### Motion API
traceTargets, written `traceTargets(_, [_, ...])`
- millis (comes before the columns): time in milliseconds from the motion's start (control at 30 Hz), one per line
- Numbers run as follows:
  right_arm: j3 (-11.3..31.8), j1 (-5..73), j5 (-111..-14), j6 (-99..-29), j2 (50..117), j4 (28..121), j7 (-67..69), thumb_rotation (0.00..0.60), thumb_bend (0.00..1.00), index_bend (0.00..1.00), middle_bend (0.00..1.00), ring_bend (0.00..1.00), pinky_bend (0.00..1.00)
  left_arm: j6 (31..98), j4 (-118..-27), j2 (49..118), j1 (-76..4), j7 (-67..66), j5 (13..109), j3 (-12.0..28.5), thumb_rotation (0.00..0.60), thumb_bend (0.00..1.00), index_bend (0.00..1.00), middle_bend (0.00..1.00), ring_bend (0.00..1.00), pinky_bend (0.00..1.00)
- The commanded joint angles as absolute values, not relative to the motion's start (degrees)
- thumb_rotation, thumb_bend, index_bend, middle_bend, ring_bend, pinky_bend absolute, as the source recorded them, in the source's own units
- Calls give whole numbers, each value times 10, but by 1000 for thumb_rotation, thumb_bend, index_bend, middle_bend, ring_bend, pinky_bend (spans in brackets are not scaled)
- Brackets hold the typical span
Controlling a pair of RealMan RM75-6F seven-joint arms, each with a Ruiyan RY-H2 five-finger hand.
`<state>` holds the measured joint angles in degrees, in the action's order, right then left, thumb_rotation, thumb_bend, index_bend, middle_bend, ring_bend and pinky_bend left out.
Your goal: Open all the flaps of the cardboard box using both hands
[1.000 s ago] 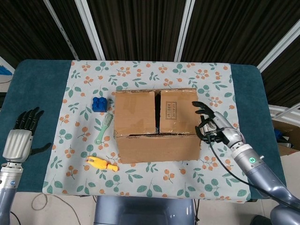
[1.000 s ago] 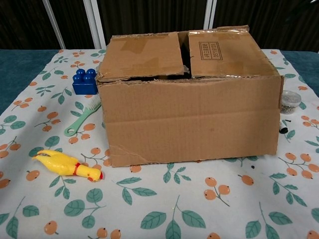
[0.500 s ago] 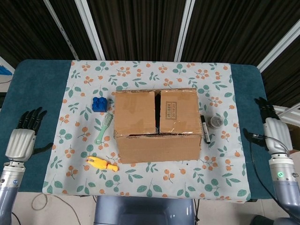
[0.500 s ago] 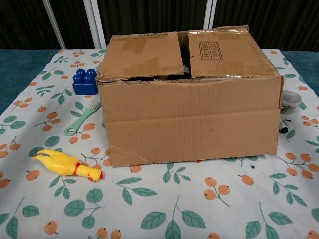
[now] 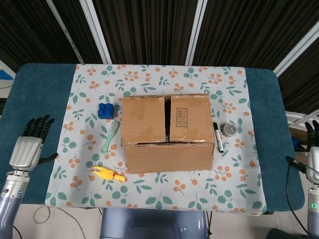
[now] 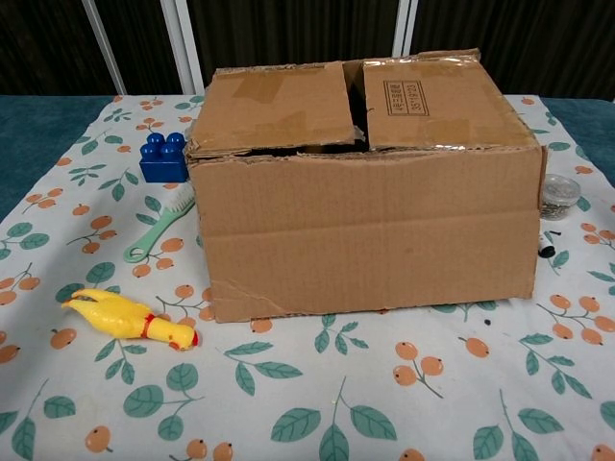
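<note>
Cardboard box [image 5: 167,132] sits mid-bench on the floral cloth [image 5: 149,194], its 2 top flaps [image 5: 164,119] folded shut with a dark seam between them, so nothing is opened yet. Seen from the head, the left hand [image 5: 29,147] waits well apart at the bench's left edge, fingers spread and empty; the right hand [image 5: 313,149] is at the far right edge, mostly cropped, so I cannot tell its fingers. A marker [image 5: 217,137] and small jar [image 5: 230,130] lie just right of the box, likely in the right hand's path.

From the chest, the box [image 6: 365,202] fills the view; a block [image 6: 163,157], brush [image 6: 159,229] and yellow chicken [image 6: 130,317] sit left of it. No hand shows here.
</note>
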<state>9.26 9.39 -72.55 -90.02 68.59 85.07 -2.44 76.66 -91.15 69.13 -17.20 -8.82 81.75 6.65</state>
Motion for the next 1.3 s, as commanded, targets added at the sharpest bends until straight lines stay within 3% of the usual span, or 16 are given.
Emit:
traceTargets(33, [92, 89, -730, -890, 695, 839, -3, 600, 160, 0, 0, 0, 196, 696, -992, 636, -220, -137, 777, 97, 600, 222, 0, 0, 0, 59])
traceTargets(200, [97, 86, -734, -886, 695, 836, 9, 600, 174, 0, 0, 0, 196, 607, -1046, 581, -297, -171, 754, 141, 600, 372, 0, 0, 0, 72])
traceTargets(367, [102, 83, -731, -879, 694, 833, 16, 600, 174, 0, 0, 0, 196, 505, -1042, 558, -401, -204, 745, 186, 600, 433, 0, 0, 0, 81])
traceTargets(567, [106, 81, -731, -872, 694, 832, 19, 600, 175, 0, 0, 0, 196, 381, -1000, 567, -521, -248, 717, 206, 600, 510, 0, 0, 0, 91])
traceTargets(733, [111, 79, -727, -867, 694, 830, 23, 600, 177, 0, 0, 0, 196, 280, -961, 584, -613, -251, 699, 208, 600, 572, 0, 57, 61, 166])
traceTargets(900, [114, 77, -723, -861, 694, 830, 28, 600, 179, 0, 0, 0, 196, 220, -924, 611, -681, -255, 702, 199, 600, 601, 23, 156, 144, 241])
traceTargets(1300, [120, 74, -721, -849, 692, 831, 38, 600, 192, 0, 0, 0, 196, 176, -861, 693, -778, -256, 712, 151, 600, 619, 48, 207, 182, 272])
